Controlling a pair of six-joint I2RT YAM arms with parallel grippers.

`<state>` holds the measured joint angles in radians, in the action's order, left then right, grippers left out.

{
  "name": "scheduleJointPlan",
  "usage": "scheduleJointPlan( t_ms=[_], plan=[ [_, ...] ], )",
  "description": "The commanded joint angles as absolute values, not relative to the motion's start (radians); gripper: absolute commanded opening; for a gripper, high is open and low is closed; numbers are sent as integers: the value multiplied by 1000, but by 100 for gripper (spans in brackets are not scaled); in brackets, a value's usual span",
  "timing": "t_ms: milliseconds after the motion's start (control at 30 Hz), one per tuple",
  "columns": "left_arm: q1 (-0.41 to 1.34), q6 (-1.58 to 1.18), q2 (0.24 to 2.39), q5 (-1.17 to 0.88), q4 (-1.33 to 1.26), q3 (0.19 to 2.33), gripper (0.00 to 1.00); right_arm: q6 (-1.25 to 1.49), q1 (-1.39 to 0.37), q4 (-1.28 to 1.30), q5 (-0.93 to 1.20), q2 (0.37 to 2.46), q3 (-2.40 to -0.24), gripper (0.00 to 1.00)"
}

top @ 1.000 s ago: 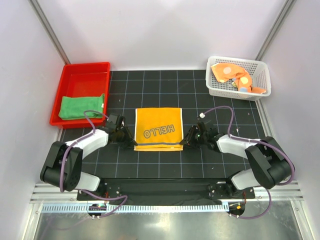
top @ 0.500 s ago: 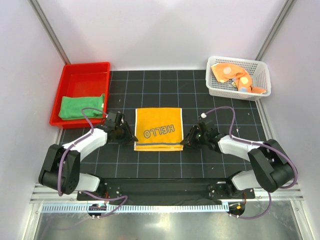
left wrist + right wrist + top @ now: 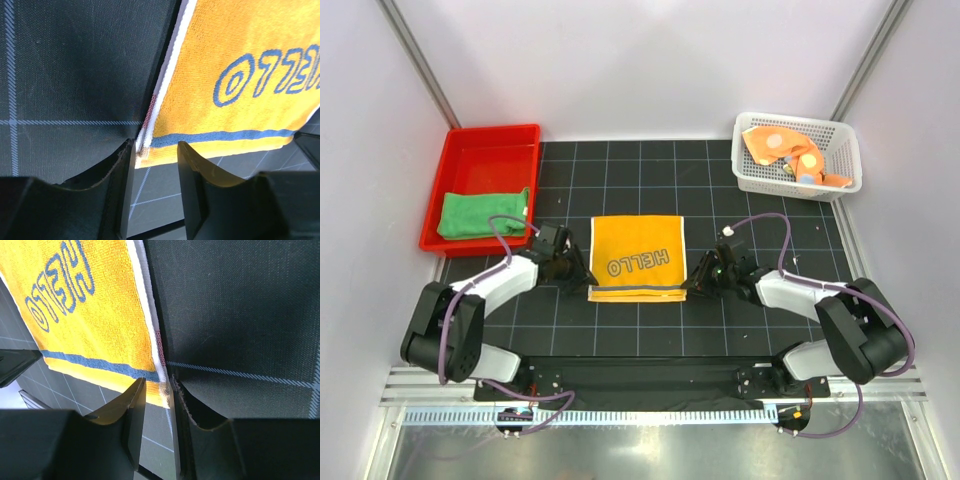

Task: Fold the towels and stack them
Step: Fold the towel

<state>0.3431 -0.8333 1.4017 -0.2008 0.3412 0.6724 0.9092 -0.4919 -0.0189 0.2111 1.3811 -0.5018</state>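
Note:
The yellow-orange HELLO towel [image 3: 636,258] lies folded flat on the black mat. My left gripper [image 3: 582,279] sits low at its near left corner. In the left wrist view that gripper [image 3: 156,147] is open, and the towel's corner [image 3: 165,147] lies just past the tips. My right gripper [image 3: 689,283] is at the near right corner. In the right wrist view its jaws [image 3: 158,382] stand narrowly apart, with the towel's white-edged corner [image 3: 161,371] at the tips. The green towel [image 3: 483,213] lies folded in the red tray [image 3: 485,140]. The polka-dot towel [image 3: 788,153] is crumpled in the white basket [image 3: 750,180].
The red tray stands at the back left and the white basket at the back right of the gridded mat [image 3: 640,175]. White walls close in both sides. The arm bases and a metal rail [image 3: 640,412] run along the near edge.
My left gripper's jaws have spread wider at the towel's near left corner. The right gripper's jaws have widened slightly. The towel itself has stayed flat in place.

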Motion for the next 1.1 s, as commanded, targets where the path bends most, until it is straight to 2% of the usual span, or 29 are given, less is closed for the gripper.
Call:
scheduleJointPlan(
  t_ms=[0,233,567,600,767,933,1067],
  plan=[
    [359,-827,1427,-186,304,700,42,899,-499,-48,187,1387,-506,33],
    [374,-824,1454,-169,295,709,24,894,-499,-60,189,1390,-499,31],
    [380,-828,1440,-164,311,727,21,890,-499,-58,186,1385,-499,30],
    [382,-827,1440,-166,313,733,14,888,-499,-57,187,1382,-499,29],
    [387,-825,1453,-173,313,744,0,888,-499,-51,186,1370,-505,22],
    [388,-830,1456,-198,318,753,0,870,-497,-6,166,1347,-523,5],
    [390,-841,1434,-198,347,770,0,854,-499,35,161,1333,-546,1]
  ],
)
